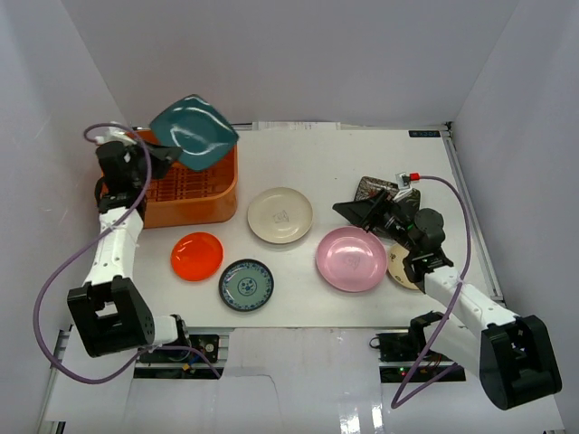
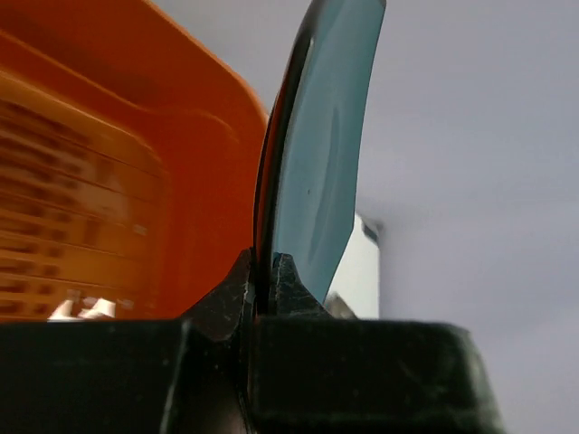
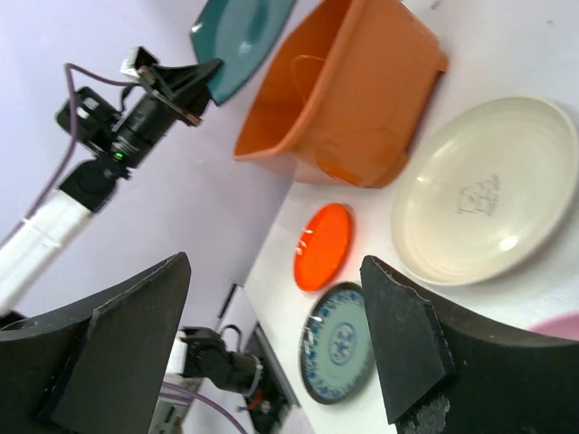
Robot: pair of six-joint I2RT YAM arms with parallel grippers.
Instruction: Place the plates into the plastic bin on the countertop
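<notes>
Left wrist: left claw (image 2: 262, 282) clamped on the rim of the teal plate (image 2: 317, 163), which stands edge-up beside the bin (image 2: 145, 127) wall. Top view: the plate is tilted above the bin's far right corner. Right claw (image 1: 366, 211) apart, empty, just beside the black plate (image 1: 373, 188). Cream (image 1: 280, 214), pink (image 1: 351, 259), red (image 1: 197, 256), patterned (image 1: 246, 285) and beige (image 1: 401, 267) plates lie on the counter (image 1: 298, 154).
</notes>
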